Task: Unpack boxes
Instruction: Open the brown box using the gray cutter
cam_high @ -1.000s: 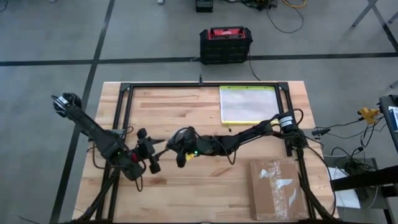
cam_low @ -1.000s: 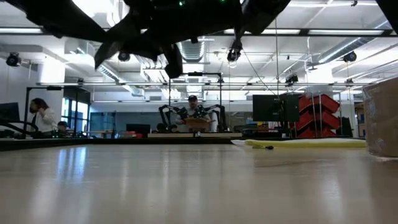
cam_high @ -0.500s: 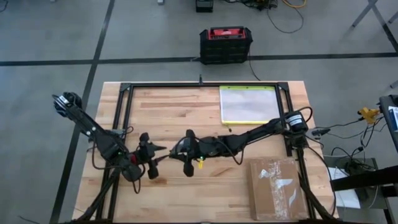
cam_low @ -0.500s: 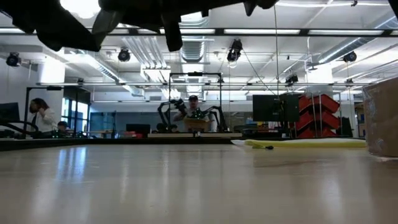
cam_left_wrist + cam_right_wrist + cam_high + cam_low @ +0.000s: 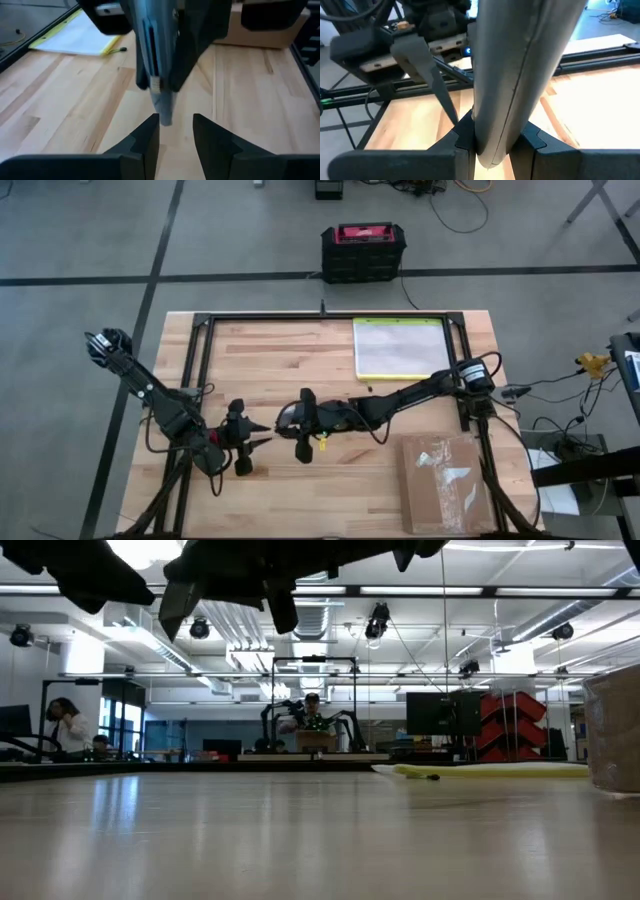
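Both arms meet over the middle of the wooden table (image 5: 290,345), held well above its surface. The right gripper (image 5: 304,442) is clamped on a long grey tool (image 5: 520,75) (its handle fills the right wrist view), fingers (image 5: 462,137) pressed against its sides. Facing it, the left gripper (image 5: 258,438) has its fingers (image 5: 147,137) narrowly parted, the grey tool's tip just at the gap between them, not clearly touching. The brown cardboard carton (image 5: 445,483) lies flat at the table's near right corner, close to both edges, well apart from the grippers. A clear pouch (image 5: 400,347) lies at the far right edge. Bare wood spreads between them.
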Robot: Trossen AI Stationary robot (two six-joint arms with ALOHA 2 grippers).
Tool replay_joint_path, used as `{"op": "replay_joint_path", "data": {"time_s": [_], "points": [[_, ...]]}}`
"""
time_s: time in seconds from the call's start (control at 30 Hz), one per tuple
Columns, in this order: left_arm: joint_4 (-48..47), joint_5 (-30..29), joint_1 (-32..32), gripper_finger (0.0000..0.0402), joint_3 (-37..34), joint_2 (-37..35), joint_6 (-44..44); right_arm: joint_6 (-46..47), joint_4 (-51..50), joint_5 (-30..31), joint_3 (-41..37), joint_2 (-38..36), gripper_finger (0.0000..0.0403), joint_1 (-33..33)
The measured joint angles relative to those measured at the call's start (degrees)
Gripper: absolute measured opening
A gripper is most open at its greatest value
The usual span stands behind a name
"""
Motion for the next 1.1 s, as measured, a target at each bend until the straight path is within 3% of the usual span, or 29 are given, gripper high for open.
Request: {"op": "replay_joint_path", "data": {"time_s": [0.27, 0.47, 0.77, 1.1], "points": [[2.16, 0.00, 0.80, 0.0088, -1.48, 0.02, -2.59, -6.75, -0.20, -0.66, 0.38, 0.00, 0.0060, 1.15], [9.91, 4.40, 1.41, 0.0117, -3.16, 0.02, -0.15, -10.50, -0.59, -1.09, 1.16, 0.00, 0.0060, 1.96], [14.22, 5.97, 1.81, 0.0143, -3.21, 0.57, 4.58, -10.73, 0.08, -0.82, 1.40, 0.00, 0.0060, 2.12], [16.07, 4.90, 2.99, 0.0101, -3.19, 4.17, 5.04, -9.69, 1.87, -1.07, 1.40, 0.00, 0.0060, 2.56]]}}
